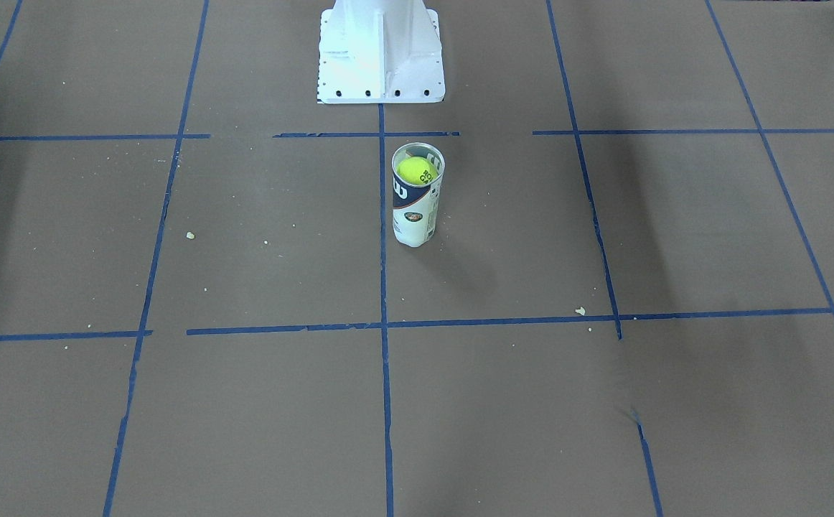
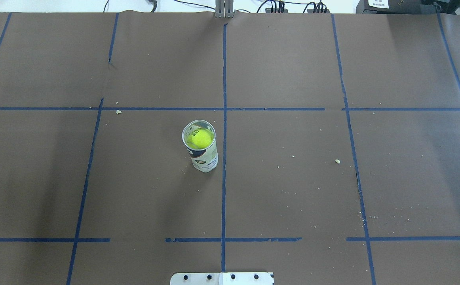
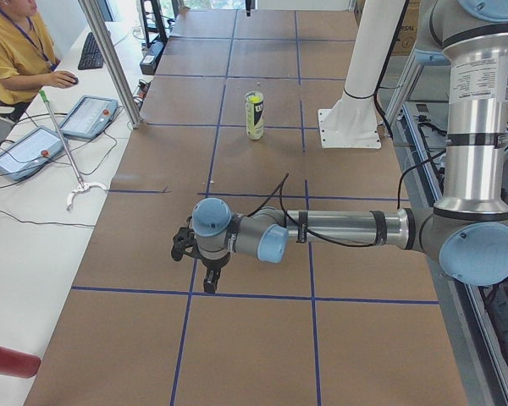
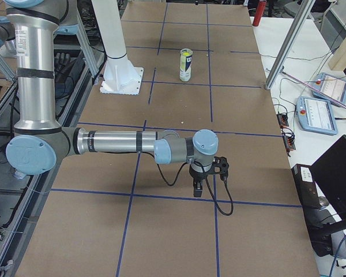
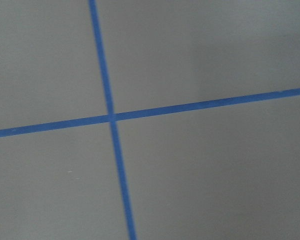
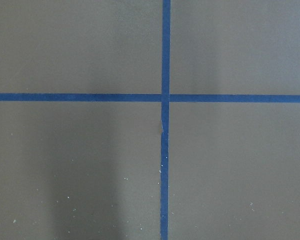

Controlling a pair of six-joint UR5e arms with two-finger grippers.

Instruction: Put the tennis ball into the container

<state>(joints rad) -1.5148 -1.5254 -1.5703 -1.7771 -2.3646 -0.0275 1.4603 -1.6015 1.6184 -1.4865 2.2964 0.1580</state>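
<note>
Tennis ball [image 1: 415,171] in yet?
— Yes, inside the upright container [image 1: 417,215], mid-table [image 1: 245,251]; task looks done. Meanwhile the left claw [image 3: 207,283] and right claw [image 4: 197,189] hang well apart from it; wide or narrow, cannot tell.

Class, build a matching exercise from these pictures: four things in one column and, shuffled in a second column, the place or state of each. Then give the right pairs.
Column one:
1. tennis ball
2. container
3. white pedestal
4. left gripper

Column two:
A. stands upright on the brown table beside a blue tape line
B. points down over the table, far from the tube
C. sits inside the clear tube
D. has a row of dark bolt holes along its base plate

Pairs: 1-C, 2-A, 3-D, 4-B
</note>
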